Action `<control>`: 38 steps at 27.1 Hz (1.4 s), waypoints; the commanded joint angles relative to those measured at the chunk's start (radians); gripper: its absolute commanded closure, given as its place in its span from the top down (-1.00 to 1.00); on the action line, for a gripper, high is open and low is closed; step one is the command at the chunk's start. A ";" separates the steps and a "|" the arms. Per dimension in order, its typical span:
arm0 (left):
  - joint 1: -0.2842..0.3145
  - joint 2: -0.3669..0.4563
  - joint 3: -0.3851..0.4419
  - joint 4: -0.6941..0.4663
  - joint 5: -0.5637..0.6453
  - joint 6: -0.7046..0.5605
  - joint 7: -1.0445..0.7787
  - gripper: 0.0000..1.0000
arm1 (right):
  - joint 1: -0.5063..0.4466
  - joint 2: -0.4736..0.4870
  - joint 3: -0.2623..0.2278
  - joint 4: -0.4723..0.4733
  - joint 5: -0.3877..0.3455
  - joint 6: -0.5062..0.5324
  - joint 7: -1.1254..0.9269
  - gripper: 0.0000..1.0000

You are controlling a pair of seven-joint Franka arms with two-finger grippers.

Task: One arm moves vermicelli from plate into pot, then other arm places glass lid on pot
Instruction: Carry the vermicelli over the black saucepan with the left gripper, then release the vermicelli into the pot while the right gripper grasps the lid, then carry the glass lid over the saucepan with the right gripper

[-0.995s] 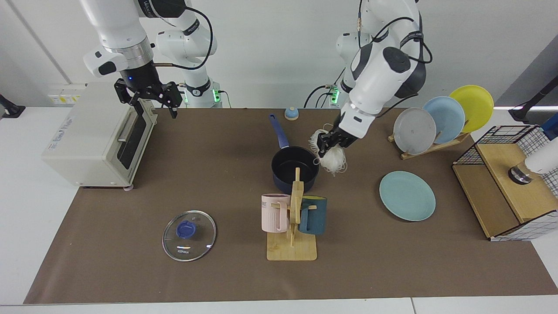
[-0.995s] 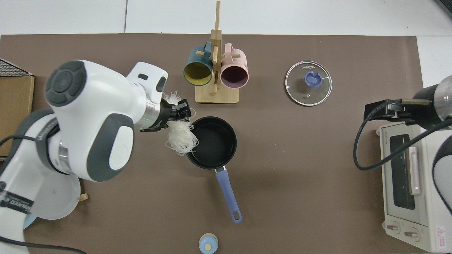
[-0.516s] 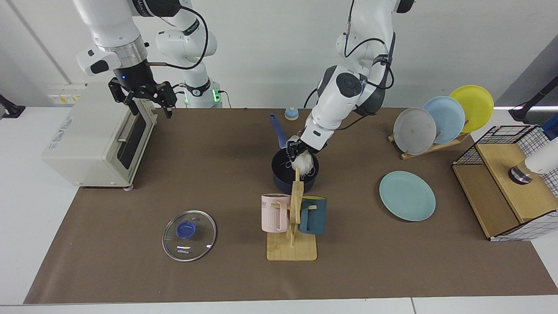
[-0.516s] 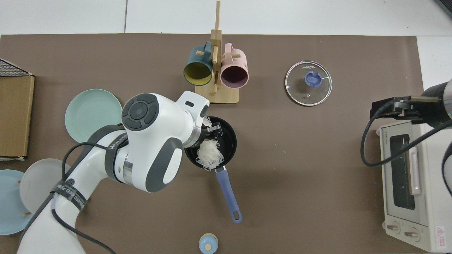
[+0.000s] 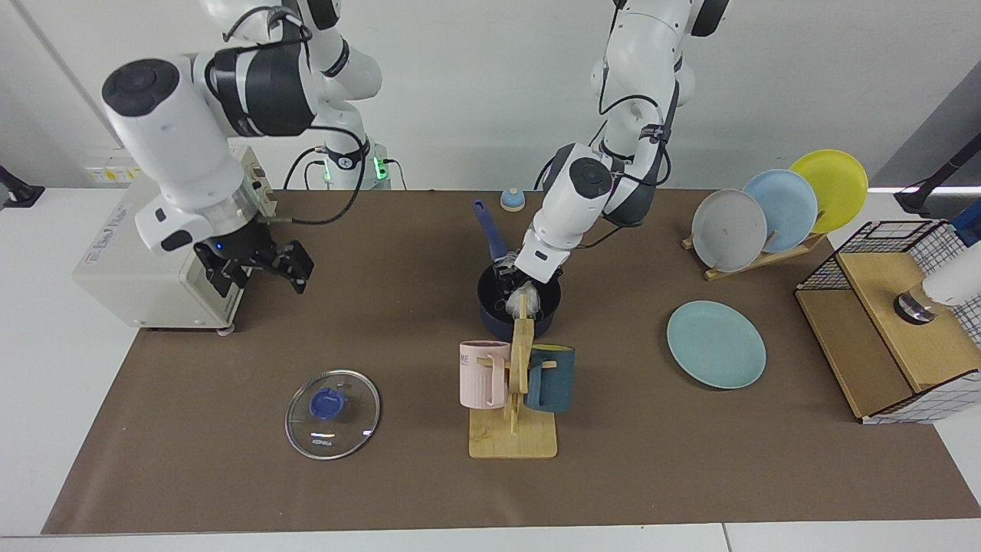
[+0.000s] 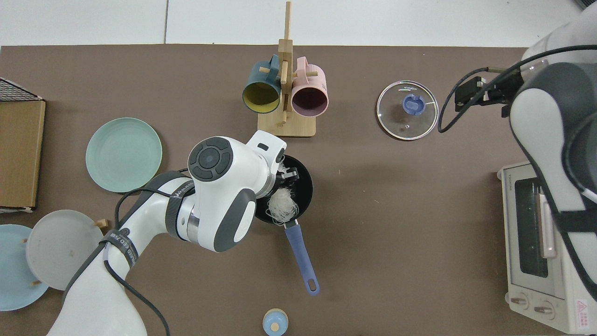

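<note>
White noodles sit in the pot, left tool seemingly gripping them; release next. Right tool hangs open, empty.

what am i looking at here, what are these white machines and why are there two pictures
These are two robot arms bolted by a table, each ending in a two-finger gripper. One picture looks across the table at them; the other looks straight down from above.

The left gripper is down inside the pot, at the vermicelli, a tangle of thin white noodles, which now sits in the pot. The teal plate is bare.

The right gripper hangs open in the air near a toaster oven, above the table. The glass lid lies flat on the brown mat, untouched.

Also there: a wooden mug stand with two mugs, and a rack of plates.
</note>
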 commanded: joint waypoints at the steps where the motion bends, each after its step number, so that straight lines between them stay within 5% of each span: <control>1: -0.013 -0.006 0.008 -0.027 0.041 0.030 -0.008 0.23 | 0.018 0.144 0.008 0.121 -0.055 0.067 -0.026 0.96; 5: -0.013 -0.006 0.008 -0.036 0.052 0.031 -0.007 0.99 | 0.026 0.216 0.008 0.120 -0.058 0.146 -0.020 0.96; 10: -0.008 -0.018 0.012 -0.004 0.089 -0.010 -0.020 1.00 | 0.050 0.269 0.010 0.111 -0.072 0.237 -0.018 0.97; 21: 0.136 -0.084 0.043 0.287 0.136 -0.467 -0.002 1.00 | 0.055 0.345 0.011 0.098 -0.087 0.371 -0.029 0.97; 30: 0.271 -0.225 0.090 0.294 0.150 -0.666 0.228 1.00 | 0.056 0.365 0.014 0.040 -0.118 0.453 -0.041 0.97; 38: 0.276 -0.288 0.230 0.301 0.164 -0.782 0.485 1.00 | 0.058 0.393 0.014 0.028 -0.118 0.501 -0.073 0.97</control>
